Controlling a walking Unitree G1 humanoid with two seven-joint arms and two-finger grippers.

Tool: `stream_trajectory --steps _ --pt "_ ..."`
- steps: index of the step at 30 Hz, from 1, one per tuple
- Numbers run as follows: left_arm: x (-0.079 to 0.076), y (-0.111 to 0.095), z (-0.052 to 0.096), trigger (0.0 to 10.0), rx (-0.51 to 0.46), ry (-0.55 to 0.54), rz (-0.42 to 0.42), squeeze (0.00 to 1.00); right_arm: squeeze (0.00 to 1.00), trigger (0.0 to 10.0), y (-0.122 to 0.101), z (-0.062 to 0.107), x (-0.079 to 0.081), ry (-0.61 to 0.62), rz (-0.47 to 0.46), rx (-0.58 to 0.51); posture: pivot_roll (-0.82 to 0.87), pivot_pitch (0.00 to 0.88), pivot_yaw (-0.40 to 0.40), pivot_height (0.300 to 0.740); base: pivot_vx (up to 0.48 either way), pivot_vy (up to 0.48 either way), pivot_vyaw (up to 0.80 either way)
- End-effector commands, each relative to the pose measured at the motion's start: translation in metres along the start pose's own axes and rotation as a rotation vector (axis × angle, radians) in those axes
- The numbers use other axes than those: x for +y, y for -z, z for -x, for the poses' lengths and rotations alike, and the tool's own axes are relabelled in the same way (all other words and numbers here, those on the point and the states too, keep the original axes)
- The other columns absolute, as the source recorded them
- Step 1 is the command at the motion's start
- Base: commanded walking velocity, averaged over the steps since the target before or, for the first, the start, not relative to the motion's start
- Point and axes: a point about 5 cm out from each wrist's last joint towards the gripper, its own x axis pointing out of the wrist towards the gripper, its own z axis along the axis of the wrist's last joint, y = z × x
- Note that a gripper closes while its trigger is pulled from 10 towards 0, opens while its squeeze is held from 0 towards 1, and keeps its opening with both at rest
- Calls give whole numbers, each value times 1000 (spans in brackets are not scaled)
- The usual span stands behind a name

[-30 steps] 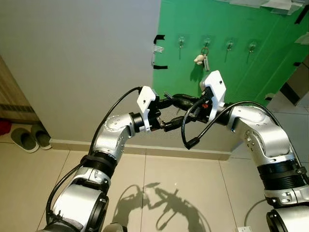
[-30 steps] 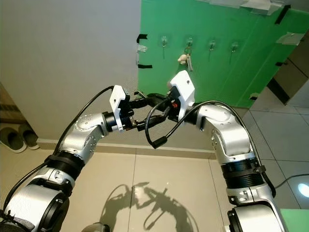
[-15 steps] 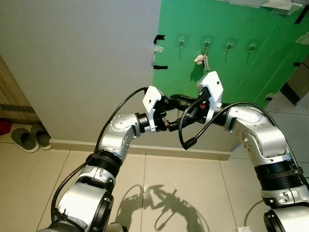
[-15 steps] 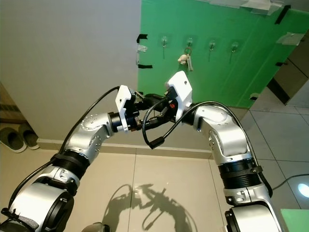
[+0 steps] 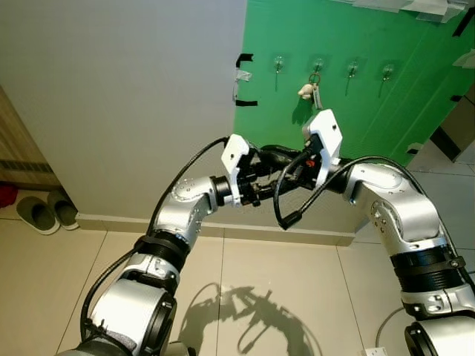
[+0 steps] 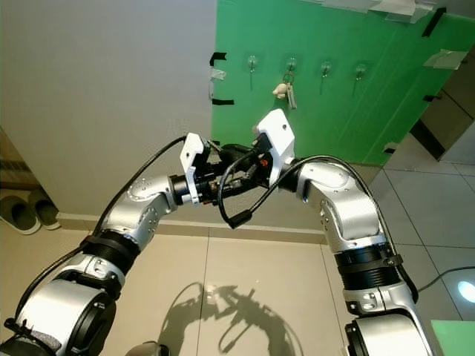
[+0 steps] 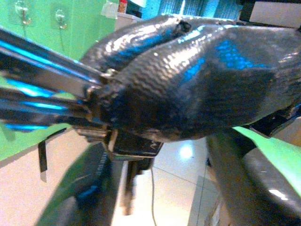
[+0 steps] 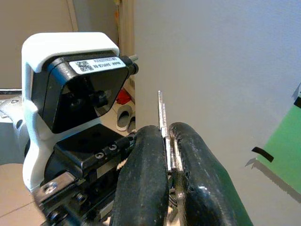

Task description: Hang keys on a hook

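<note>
A silver key (image 8: 162,113) stands on edge, pinched between the black fingers (image 8: 141,188) of my right gripper (image 8: 168,136), which is shut on it. Both arms meet at chest height in front of the wall. My left gripper (image 5: 260,178) is open and sits right against the right gripper (image 5: 266,154), with that gripper's fingers (image 7: 188,80) between its jaws. On the green board (image 5: 341,126) behind is a row of clear hooks (image 5: 279,64). One hook (image 5: 318,64) carries another bunch of keys with a small white charm (image 5: 310,90).
A grey wall (image 5: 119,96) stands to the left of the green board. A pair of slippers (image 5: 46,211) lies on the tiled floor at the left. A loose black cable (image 5: 286,216) loops down from the right wrist. The arms' shadow (image 5: 252,311) falls on the tiles.
My left arm has swung right and closed the gap, so its gripper now sits around the right gripper's fingers. The right gripper has shifted slightly left with the key.
</note>
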Motion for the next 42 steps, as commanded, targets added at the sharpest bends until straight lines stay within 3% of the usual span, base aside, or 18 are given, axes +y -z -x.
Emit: stream_trajectory --steps 1,42 --pt "1 -10 -5 0 -18 18 -14 0 0 10000 -11 -2 0 -5 31 -18 -75 0 -24 740 0 0 0" --pt "6 -12 4 0 36 42 -49 0 0 10000 -4 -2 -1 3 36 28 -73 0 -16 740 0 0 0"
